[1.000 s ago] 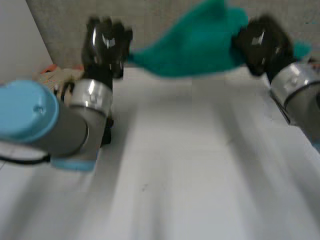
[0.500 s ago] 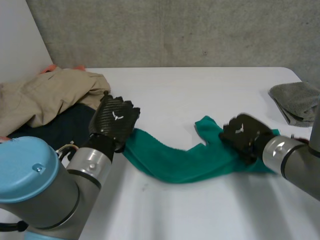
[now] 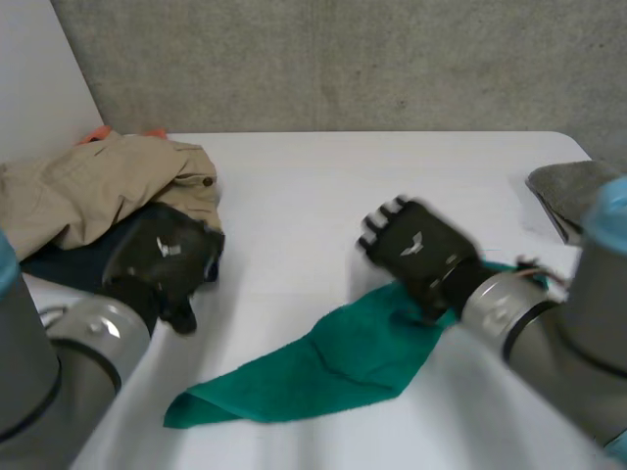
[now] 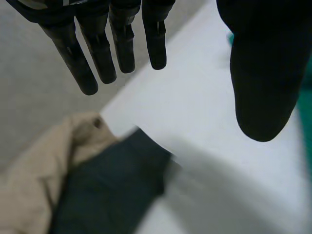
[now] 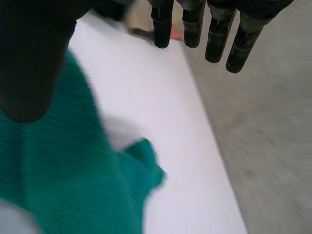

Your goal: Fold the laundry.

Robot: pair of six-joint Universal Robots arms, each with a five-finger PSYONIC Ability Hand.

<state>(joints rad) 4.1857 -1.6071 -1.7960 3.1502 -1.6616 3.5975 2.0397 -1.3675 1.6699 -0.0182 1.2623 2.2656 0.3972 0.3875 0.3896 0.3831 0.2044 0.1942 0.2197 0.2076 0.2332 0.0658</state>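
Observation:
A teal cloth (image 3: 323,367) lies crumpled in a long strip on the white table (image 3: 294,196), stretching from the near middle toward the right. My right hand (image 3: 416,250) hovers over the cloth's right end with straight fingers (image 5: 195,24) and holds nothing; the teal cloth (image 5: 63,175) lies under its palm. My left hand (image 3: 162,257) is at the left, apart from the cloth, beside the dark garment. Its fingers (image 4: 122,39) are straight and spread, its thumb (image 4: 261,68) apart from them, empty.
A heap of laundry sits at the table's left: a beige garment (image 3: 88,191) over a dark navy one (image 3: 69,264), the same beige garment (image 4: 29,185) and navy one (image 4: 107,190) below my left fingertips. A grey cloth (image 3: 578,191) lies at the far right edge.
Both hands have let go of the teal cloth and opened. The cloth dropped onto the table nearer the front. My left hand drew back to the left, my right hand came down over the cloth's right end.

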